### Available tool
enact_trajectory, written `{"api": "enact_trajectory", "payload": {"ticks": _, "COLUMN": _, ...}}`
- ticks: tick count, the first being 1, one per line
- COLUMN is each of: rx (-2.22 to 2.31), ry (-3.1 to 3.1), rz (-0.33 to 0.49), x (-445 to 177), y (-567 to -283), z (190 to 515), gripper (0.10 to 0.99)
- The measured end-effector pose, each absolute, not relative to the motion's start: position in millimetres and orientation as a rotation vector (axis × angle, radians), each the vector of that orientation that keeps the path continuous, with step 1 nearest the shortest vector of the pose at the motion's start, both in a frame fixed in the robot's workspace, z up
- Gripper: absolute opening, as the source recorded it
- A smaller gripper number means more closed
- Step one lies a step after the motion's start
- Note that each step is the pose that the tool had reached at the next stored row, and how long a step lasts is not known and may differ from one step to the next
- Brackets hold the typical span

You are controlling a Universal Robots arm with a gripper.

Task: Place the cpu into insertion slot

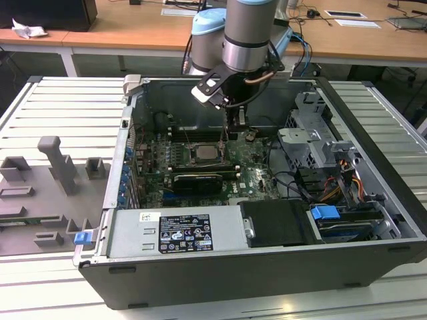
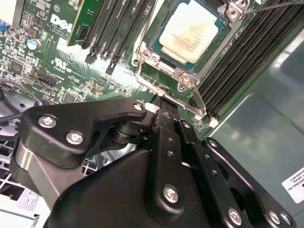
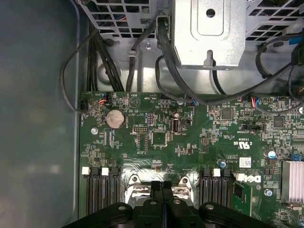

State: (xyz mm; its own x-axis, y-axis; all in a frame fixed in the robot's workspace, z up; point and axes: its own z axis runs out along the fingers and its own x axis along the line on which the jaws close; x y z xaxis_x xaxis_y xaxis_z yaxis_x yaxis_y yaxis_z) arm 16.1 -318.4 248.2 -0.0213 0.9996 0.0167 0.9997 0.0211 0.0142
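Hovering near the insertion slot (image 2: 148, 57), cpu (image 2: 190, 31) seated inside it; gripper (image 2: 164, 100) jaws seemingly pressed together, gripping nothing.

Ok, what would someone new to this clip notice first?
The grey robot arm reaches down into an open computer case in the middle of the exterior view. On the green board below, the silver cpu sits in the insertion slot. In the second wrist view the black gripper, fingers shut, hangs right beside the slot's metal frame.
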Motion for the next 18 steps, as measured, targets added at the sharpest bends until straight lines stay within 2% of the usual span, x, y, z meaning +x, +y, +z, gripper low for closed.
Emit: {"api": "enact_trajectory", "payload": {"ticks": 18, "rx": -2.190, "ry": -2.249, "rz": -0.035, "x": 5, "y": -318, "z": 247, "gripper": 0.106}}
